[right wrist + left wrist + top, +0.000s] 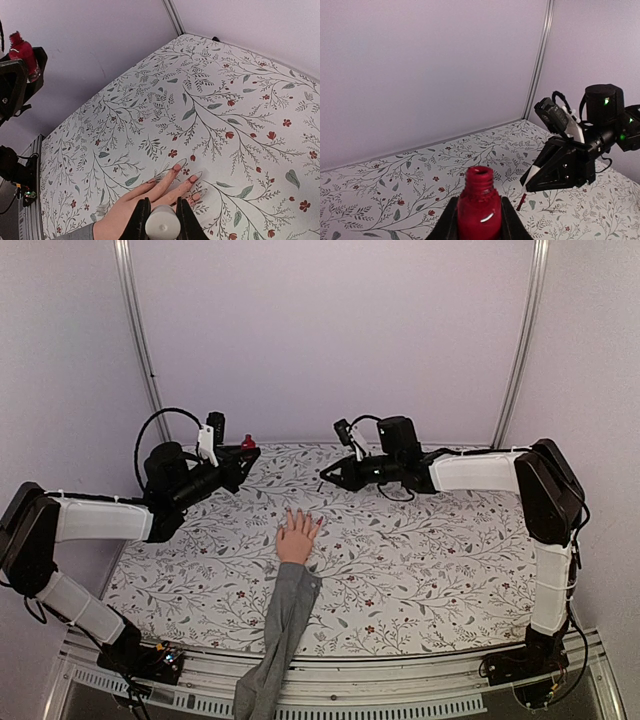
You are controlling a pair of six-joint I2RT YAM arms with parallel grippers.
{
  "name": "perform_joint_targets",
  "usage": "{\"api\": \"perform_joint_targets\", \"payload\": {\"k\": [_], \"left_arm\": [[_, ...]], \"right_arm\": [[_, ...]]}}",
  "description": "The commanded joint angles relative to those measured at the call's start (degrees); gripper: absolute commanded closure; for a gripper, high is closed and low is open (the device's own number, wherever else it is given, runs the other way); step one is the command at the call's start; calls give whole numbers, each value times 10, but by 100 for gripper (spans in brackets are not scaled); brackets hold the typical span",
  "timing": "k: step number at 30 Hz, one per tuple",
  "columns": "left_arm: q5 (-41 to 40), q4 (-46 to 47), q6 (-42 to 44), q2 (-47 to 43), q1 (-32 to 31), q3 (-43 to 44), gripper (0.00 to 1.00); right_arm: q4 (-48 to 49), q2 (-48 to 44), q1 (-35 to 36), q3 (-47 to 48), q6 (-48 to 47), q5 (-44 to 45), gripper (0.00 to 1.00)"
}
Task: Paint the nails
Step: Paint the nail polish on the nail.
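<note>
The peach mannequin hand with a grey sleeve lies palm down mid-table. In the right wrist view its nails look pink with red smears at their edges. My left gripper is shut on the open red polish bottle, held upright above the table's far left. My right gripper is shut on the white brush cap, raised above the hand's fingers. The red-tipped brush points down from the cap, a little right of the bottle.
The floral tablecloth covers the table. Pale lavender walls with metal corner strips stand behind. The sleeve hangs over the near edge rail.
</note>
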Motion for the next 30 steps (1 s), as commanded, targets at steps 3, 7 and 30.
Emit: {"api": "perform_joint_targets", "payload": {"k": [3,7,30], "left_arm": [[-1,12,3,1,7,0,100],[-2,12,3,0,7,0,100],[-2,14,4,-2,7,0,100]], "right_arm": [[-73,12,-4,-2,20,29,100],[-102,21,7,4,1,66,100],[-267,79,63,119,-108,172,100]]}}
